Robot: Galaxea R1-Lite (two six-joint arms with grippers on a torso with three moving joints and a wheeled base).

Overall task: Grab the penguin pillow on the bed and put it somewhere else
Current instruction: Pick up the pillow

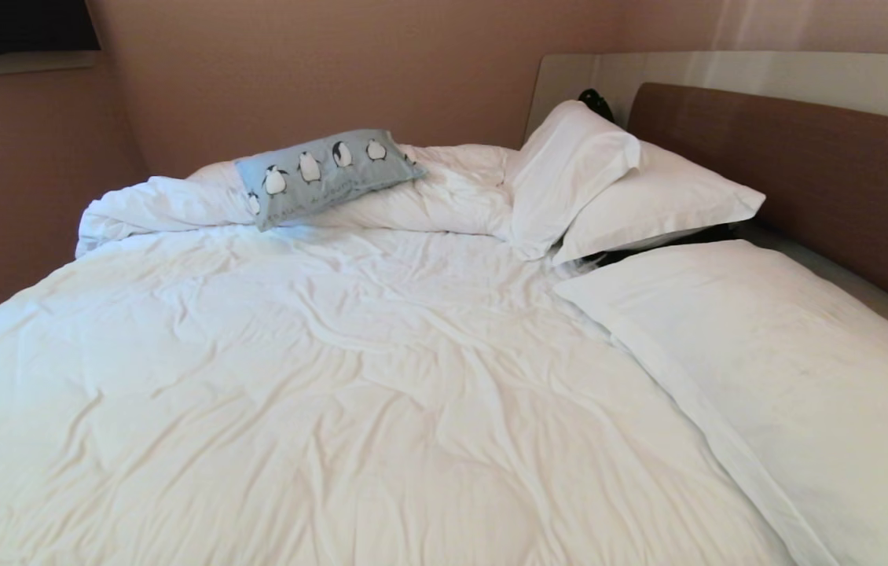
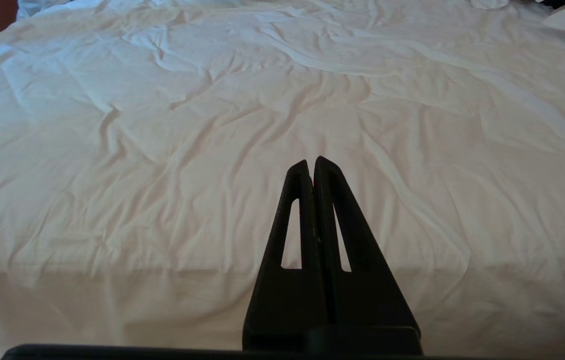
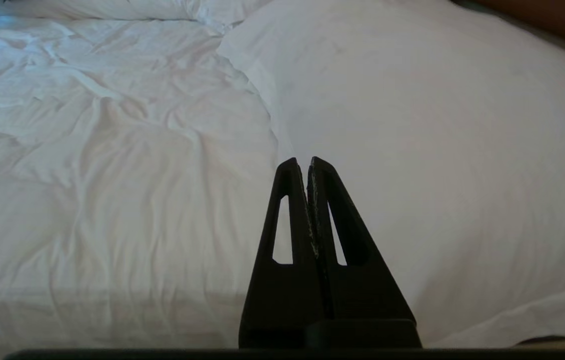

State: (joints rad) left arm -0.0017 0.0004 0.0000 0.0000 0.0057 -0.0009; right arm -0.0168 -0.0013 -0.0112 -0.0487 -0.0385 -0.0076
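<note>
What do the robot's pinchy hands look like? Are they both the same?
Yes, they look alike. The left gripper and the right gripper each have two matte black jaws shaped like long, pointed triangles, with a slim triangular window cut through each one. They widen into a black block at the base. The right one shows pale scuffs along its inner edge. No cables or markings show.

We saw the penguin pillow (image 1: 328, 177) in light blue-grey, printed with a row of black-and-white penguins. The bed (image 1: 318, 393) wore a plain white duvet, unpatterned apart from its creases. The pillows (image 1: 790, 369) were the same plain white. We noted a brown wooden headboard (image 1: 805, 173) set in a pale beige panel (image 1: 766, 75). The wall (image 1: 318, 71) behind was a flat pinkish tan. Both the left end effector (image 2: 311, 165) and the right end effector (image 3: 302, 165) were solid black.
</note>
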